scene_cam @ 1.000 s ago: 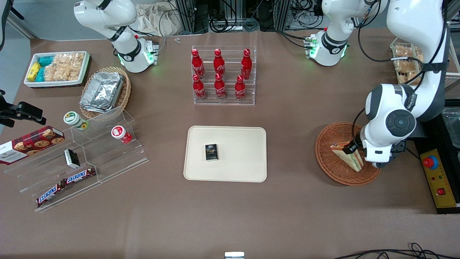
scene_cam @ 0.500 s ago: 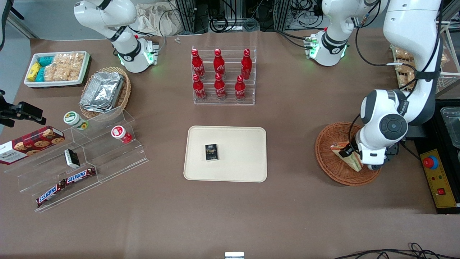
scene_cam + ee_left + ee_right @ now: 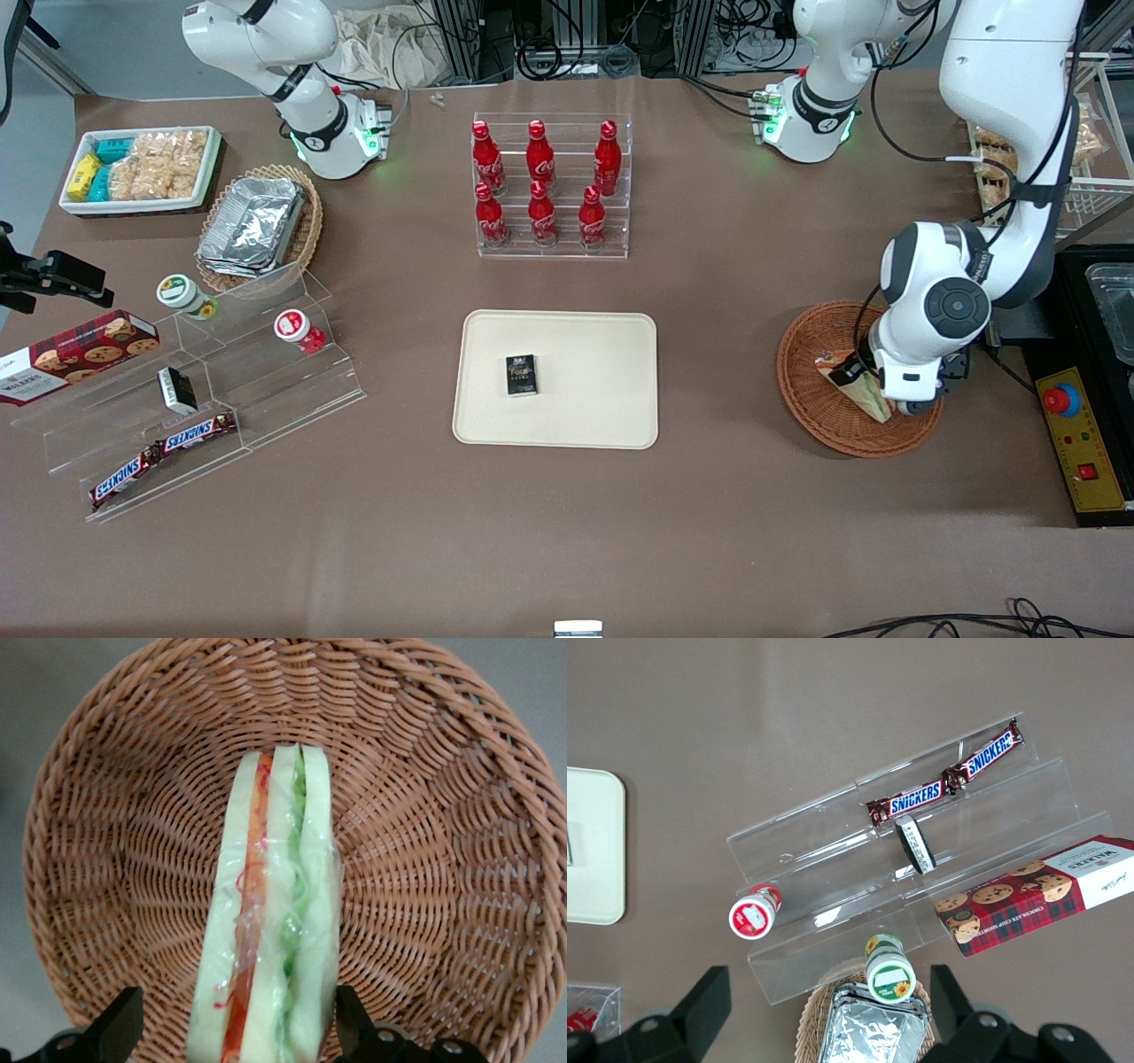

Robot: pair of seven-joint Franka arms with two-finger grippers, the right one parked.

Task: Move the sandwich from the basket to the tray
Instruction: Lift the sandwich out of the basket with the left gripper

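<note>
Straddling the sandwich (image 3: 270, 930) in the basket (image 3: 425, 815), fingers (image 3: 120, 1023) spread wide, nothing gripped. Grasp step. Next: close gently, lift, carry to tray (image 3: 602, 354).

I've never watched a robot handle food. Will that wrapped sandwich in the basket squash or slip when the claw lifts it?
Probably it squashes a little: the sandwich is soft pale bread standing on edge in the basket. Its clear wrap looks glossy and wrinkled, so it may slide somewhat. The gripper is open, one finger on each side of the bread, so a gentle squeeze seems wise.
</note>
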